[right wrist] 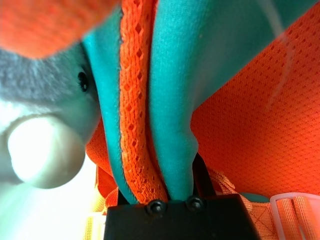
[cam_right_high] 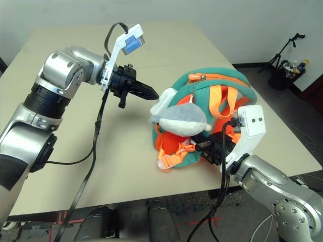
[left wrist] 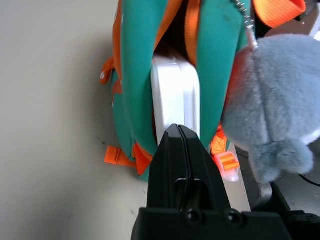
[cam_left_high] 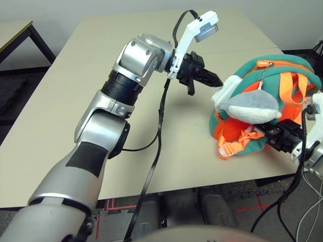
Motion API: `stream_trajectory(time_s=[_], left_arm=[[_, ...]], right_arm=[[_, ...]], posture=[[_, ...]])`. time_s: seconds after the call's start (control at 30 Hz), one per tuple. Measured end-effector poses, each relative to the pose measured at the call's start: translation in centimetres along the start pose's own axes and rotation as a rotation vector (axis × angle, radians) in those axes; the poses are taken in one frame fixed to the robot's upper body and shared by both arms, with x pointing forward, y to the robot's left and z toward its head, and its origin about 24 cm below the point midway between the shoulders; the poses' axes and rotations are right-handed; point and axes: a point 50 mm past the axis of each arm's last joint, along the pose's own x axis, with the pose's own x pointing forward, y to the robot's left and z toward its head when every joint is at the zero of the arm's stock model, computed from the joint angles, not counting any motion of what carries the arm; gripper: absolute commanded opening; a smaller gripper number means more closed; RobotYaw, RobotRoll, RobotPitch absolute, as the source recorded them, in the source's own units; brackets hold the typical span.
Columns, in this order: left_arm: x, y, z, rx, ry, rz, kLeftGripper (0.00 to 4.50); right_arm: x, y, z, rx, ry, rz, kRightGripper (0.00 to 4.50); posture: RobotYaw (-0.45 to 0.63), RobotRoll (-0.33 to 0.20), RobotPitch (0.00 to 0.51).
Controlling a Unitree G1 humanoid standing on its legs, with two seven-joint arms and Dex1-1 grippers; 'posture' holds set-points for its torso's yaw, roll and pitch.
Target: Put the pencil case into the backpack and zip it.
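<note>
Your left gripper (cam_right_high: 151, 95) has its black fingers pressed together, empty, tip aimed at the pencil case (left wrist: 176, 95) just ahead of it. The case is smooth, hard white plastic with rounded corners, standing on edge and wedged partway into the backpack's (cam_right_high: 212, 83) open mouth; one end pokes out toward that gripper. The backpack is soft teal fabric with orange mesh trim, orange webbing straps and plastic buckles, slumped on the matte beige table (cam_left_high: 91, 55). A fuzzy grey-and-white plush toy (cam_left_high: 255, 107) hangs on a metal bead chain across the front, just beside the case. Your right gripper (cam_left_high: 275, 135) is clamped on a fold of the backpack's teal fabric and orange mesh edge at the near side.
</note>
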Motion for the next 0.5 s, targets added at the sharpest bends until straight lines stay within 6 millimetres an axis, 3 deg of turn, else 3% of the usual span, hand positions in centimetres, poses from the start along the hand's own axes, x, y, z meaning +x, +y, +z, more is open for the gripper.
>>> stream_trajectory(time_s=[0.23, 0.5], left_arm=[[1.2, 0.1, -0.3, -0.013, 0.002, -0.024, 0.00], [4.9, -0.6, 0.1, -0.010, -0.002, -0.087, 0.00]], right_arm=[[0.0, 0.0, 0.0, 0.001, 0.001, -0.002, 0.14], [-0.2, -0.1, 0.0, 0.001, 0.000, -0.010, 0.14]], posture=[[-0.32, 0.000, 0.093], [-0.33, 0.000, 0.100]])
